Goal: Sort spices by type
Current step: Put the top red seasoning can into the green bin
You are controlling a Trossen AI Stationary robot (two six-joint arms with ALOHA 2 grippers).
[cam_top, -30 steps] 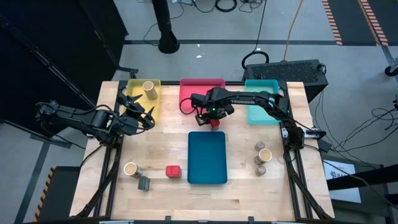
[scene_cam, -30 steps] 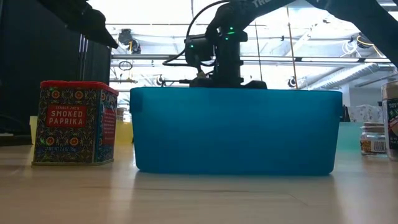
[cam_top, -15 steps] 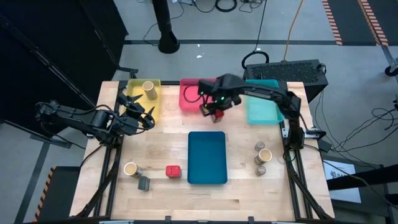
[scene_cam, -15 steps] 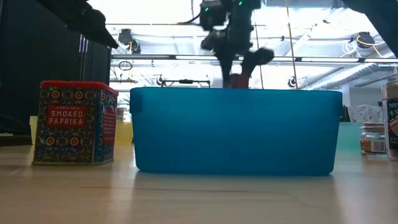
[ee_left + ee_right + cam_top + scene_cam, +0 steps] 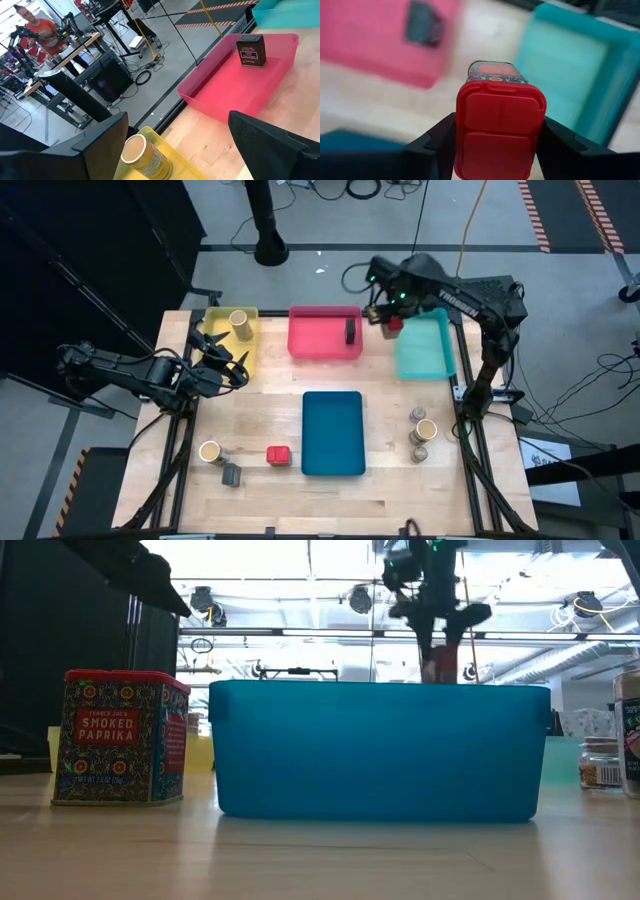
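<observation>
A red spice tin (image 5: 500, 131) is clamped between the right gripper (image 5: 392, 321) fingers, carried high between the pink tray (image 5: 310, 345) and the teal tray (image 5: 425, 360). It should be centred over the teal tray, lowered upright, then released. The left gripper (image 5: 222, 361) is held spread by the yellow tray (image 5: 250, 355).

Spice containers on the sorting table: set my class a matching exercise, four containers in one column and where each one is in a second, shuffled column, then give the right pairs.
Containers
1. Tan jar
2. Dark box
3. Red-lidded tin
4. Smoked paprika tin

Places
A. On the bare table, left of the blue tray
B. Held in the right gripper, raised between the pink and teal trays
C. In the yellow tray
D. In the pink tray

Pairs: 1-C, 2-D, 3-B, 4-A
</observation>
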